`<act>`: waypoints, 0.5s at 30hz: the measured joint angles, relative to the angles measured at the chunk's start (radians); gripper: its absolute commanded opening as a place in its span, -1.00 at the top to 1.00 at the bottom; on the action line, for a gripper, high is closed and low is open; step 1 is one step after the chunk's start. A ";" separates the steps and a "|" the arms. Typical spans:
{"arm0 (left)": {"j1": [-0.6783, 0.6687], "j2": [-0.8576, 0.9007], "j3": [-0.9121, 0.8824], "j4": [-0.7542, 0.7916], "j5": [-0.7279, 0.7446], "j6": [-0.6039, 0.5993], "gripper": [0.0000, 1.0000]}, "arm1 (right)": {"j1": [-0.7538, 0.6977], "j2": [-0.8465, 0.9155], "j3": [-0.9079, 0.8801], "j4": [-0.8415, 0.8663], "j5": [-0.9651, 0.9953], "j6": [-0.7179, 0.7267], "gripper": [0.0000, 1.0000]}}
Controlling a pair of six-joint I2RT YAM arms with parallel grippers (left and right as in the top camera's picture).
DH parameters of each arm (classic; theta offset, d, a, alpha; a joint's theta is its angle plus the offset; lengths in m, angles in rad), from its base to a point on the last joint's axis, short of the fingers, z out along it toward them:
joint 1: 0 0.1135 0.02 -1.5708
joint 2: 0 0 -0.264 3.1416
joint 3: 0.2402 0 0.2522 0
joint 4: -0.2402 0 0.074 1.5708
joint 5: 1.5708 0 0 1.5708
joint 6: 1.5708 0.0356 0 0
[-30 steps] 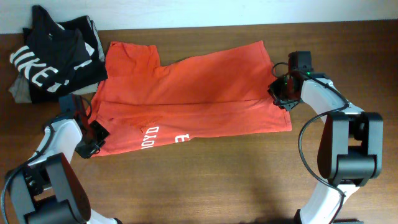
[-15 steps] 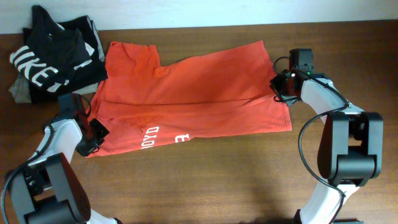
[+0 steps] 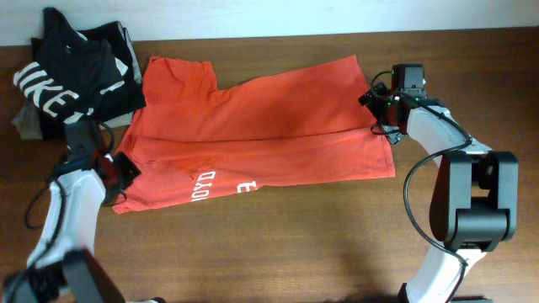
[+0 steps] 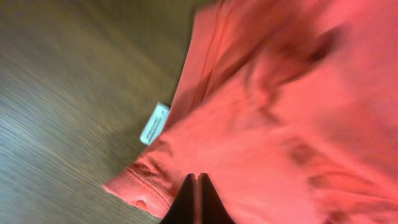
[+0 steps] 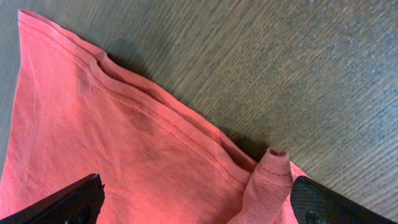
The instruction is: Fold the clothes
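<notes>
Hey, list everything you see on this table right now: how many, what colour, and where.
T-shirt: one, red-orange with white lettering, spread across the middle of the table
neck label: one, white, at the T-shirt's edge by the left gripper
black shirt: one, black with large white letters, piled at the far left corner
grey-olive garment: one, under the black shirt
table: one, dark brown wood
left gripper: one, black, shut, at the T-shirt's left end
right gripper: one, black, open wide, over the T-shirt's right edge
</notes>
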 measured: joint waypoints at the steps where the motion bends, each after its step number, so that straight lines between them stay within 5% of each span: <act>1: 0.000 -0.040 0.003 -0.006 0.011 0.003 -0.09 | 0.000 0.001 0.000 0.001 0.000 0.000 -0.97; 2: 0.000 -0.101 0.003 -0.017 0.031 0.007 -0.45 | 0.000 0.001 0.000 0.000 0.000 0.000 -0.97; 4: -0.006 -0.178 0.013 -0.024 0.095 0.012 -0.70 | 0.000 0.001 0.000 0.003 -0.003 0.000 -0.97; 15: -0.249 0.029 0.017 0.014 0.290 -0.108 -0.73 | 0.000 0.001 0.000 0.008 -0.004 0.000 -0.97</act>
